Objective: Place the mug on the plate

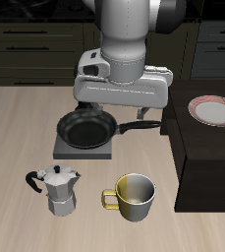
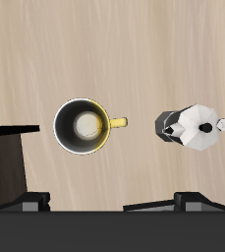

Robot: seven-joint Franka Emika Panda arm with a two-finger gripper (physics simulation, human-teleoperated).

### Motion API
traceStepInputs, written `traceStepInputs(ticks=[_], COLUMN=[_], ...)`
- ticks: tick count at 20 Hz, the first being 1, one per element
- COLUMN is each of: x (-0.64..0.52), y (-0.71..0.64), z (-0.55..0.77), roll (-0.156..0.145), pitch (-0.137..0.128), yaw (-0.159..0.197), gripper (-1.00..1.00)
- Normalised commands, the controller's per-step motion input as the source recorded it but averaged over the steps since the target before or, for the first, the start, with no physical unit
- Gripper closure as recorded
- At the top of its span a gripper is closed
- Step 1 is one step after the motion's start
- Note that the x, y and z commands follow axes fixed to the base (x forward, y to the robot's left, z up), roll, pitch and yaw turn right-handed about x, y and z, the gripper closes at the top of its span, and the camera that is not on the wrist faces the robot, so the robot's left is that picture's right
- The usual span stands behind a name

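The mug [image 1: 135, 196] stands upright on the counter [image 1: 16, 138], mouth up, its yellow loop handle pointing toward the moka pot [image 1: 56, 189] that stands just beside it, the two apart. In the wrist view the mug [image 2: 83, 126] sits left of centre, its handle aimed at the moka pot [image 2: 193, 127], and the claw [image 1: 121, 102] hangs somewhat farther back from the counter's front edge than the mug is; the move ahead looks like a short advance and a drop onto the rim. The claw's fingertips show at the bottom edge of the wrist view, well apart, so it stands open; nothing is held. Behind the mug, the frying pan [image 1: 86, 129] rests on a grey stand. The plate [image 1: 213, 110] lies well apart from the mug, on a dark raised block [image 1: 197, 162] on the side away from the handle.
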Motion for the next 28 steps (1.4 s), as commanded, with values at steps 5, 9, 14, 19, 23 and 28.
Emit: traceStepInputs(ticks=[5, 9, 14, 19, 23, 28], x=[0.02, 0.06, 0.11, 0.0, 0.07, 0.04], y=[0.01, -0.05, -0.08, -0.05, -0.09, -0.03], z=[-0.04, -0.1, -0.2, -0.21, -0.32, -0.3], roll=[0.047, 0.013, -0.016, -0.004, -0.02, -0.034], pitch=[-0.005, -0.013, -0.017, 0.01, 0.013, 0.026], yaw=[-0.003, 0.003, -0.023, -0.021, 0.002, 0.0], gripper=[-1.0, -1.0, -1.0, -1.0, -1.0, -1.0])
